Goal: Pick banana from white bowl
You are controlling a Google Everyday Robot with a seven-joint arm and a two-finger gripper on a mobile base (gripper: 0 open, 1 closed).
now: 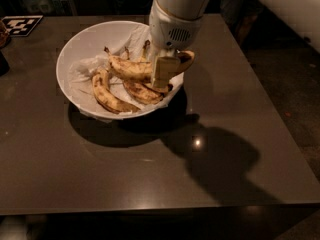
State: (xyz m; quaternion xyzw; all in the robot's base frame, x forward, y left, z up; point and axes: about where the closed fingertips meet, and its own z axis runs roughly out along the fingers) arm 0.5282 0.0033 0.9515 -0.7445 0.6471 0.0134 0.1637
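Observation:
The white bowl [75,40] stands at the back left of the dark table, lined with crumpled white paper [84,70]. My gripper [163,73] hangs over the bowl's right side and is shut on the banana [131,69], the long yellow one with brown speckles. It is held nearly level just above the other fruit, its thin stem pointing left and its dark blunt tip [186,58] reaching past the gripper to the right. A slim curved speckled banana [106,94] and a darker blotched banana [141,92] lie in the bowl below it.
A black-and-white checker marker [21,24] lies at the table's back left corner. A dark object [3,63] stands at the left edge. The table's right edge [272,114] drops to the floor. The arm's shadow falls on the table front right of the bowl.

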